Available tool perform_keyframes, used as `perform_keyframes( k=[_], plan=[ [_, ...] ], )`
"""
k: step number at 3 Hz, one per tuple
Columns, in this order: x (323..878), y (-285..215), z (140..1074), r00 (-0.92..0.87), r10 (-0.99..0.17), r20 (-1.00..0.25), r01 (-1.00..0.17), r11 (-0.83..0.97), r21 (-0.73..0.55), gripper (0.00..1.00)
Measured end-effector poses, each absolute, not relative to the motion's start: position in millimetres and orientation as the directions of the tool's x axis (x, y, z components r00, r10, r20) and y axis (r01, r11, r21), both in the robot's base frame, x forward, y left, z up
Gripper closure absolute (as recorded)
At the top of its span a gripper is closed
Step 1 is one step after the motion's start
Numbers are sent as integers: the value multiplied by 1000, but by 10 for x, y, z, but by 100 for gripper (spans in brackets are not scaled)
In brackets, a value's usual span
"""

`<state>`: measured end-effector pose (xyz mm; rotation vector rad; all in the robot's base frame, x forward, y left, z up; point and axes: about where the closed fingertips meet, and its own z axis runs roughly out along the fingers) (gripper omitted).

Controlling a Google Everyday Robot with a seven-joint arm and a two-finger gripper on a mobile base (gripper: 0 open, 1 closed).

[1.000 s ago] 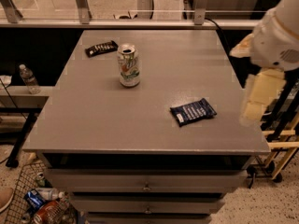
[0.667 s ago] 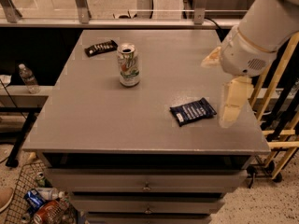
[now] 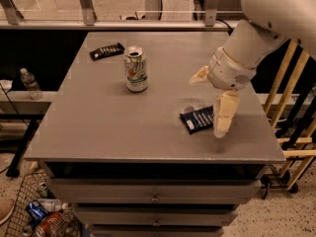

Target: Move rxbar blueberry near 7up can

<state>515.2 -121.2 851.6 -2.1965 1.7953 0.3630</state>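
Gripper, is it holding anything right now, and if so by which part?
Nothing is held. The gripper hangs open over one end of the rxbar blueberry, which lies flat on the table.

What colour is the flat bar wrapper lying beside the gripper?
Dark navy-blue flat wrapper, pale lettering; cream gripper over its right end. Camera view.

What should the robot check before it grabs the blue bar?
1. Gripper over the rxbar blueberry: ok, at the bar's right end.
2. Gripper open: ok, fingers spread wide.
3. Bar lying flat on the table: ok.
4. 7up can upright: ok.
5. Nothing between bar and can: ok.
6. Black bar wrapper out of the way: ok, it lies behind the can.
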Motion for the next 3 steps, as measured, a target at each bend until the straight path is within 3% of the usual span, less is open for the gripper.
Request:
perform_keyframes(
  k=[2, 3],
  plan=[
    [5237, -1189, 8175, 222, -890, -399, -974, -223, -44, 0],
    [5241, -1211, 8148, 216, -884, -414, -975, -216, -46, 19]
  ],
)
